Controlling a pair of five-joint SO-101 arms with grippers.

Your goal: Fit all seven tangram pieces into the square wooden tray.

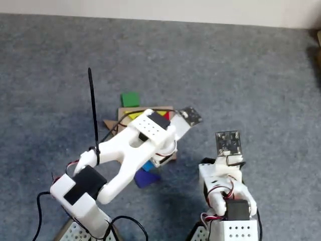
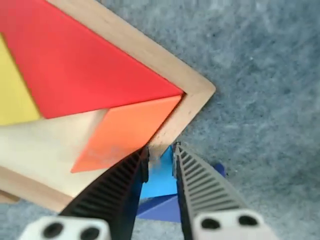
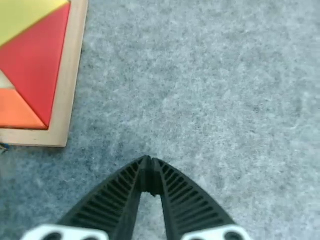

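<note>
Tray [image 2: 197, 92], upper left of left wrist frame: red triangle [image 2: 85, 65], orange piece [image 2: 127, 132] seated. Left claw [image 2: 160, 152] nearly closed, pinching light blue piece [image 2: 160, 179] at rim, lower centre. Risk: piece catches rim, twists, slips. Right claw [image 3: 150, 172] closed, empty.

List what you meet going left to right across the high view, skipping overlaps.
Black cable → green piece → purple piece → right arm. The wooden tray and the left arm over it span too widely to place.
</note>
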